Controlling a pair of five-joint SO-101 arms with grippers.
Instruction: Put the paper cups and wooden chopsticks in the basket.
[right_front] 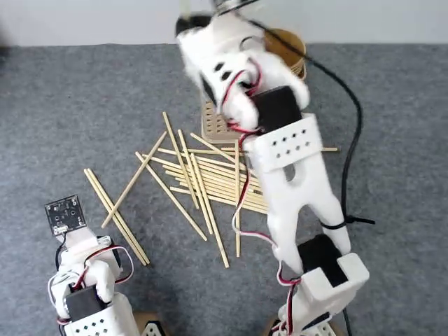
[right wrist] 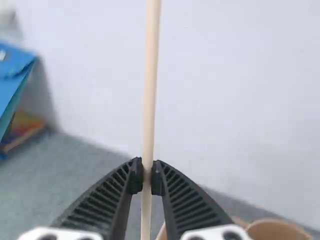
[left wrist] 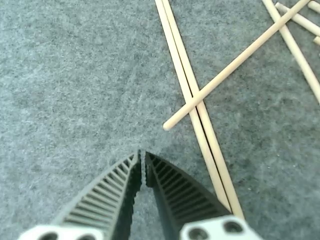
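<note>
One wooden chopstick [right wrist: 151, 75] stands upright in the right gripper [right wrist: 145, 171], whose fingers are pinched narrow around it, with a long run of the shaft above the grip. It looks light, stiff and smooth, so it probably swivels or slides easily in a two-point pinch. A hold near mid-length, square across the shaft, should keep it steadier than one near an end.

The remaining chopsticks [right_front: 203, 178] lie scattered and overlapping flat on the grey, felt-like tabletop [right_front: 70, 105]. They are thin and low, so the fingers have to straddle a single stick where nothing crosses it.

A brown paper cup [right_front: 288, 49] sits at the far edge under the raised right arm. Its wall is likely thin and easily crushed, so a gentle grip over the rim would suit it. Close by is a pale perforated piece [right_front: 213, 126] that may be the basket, though I cannot be sure.

The left gripper [left wrist: 142, 160] hangs low over bare tabletop, fingers closed on nothing, just beside a side-by-side pair [left wrist: 192, 105] crossed by another stick [left wrist: 235, 62].
</note>
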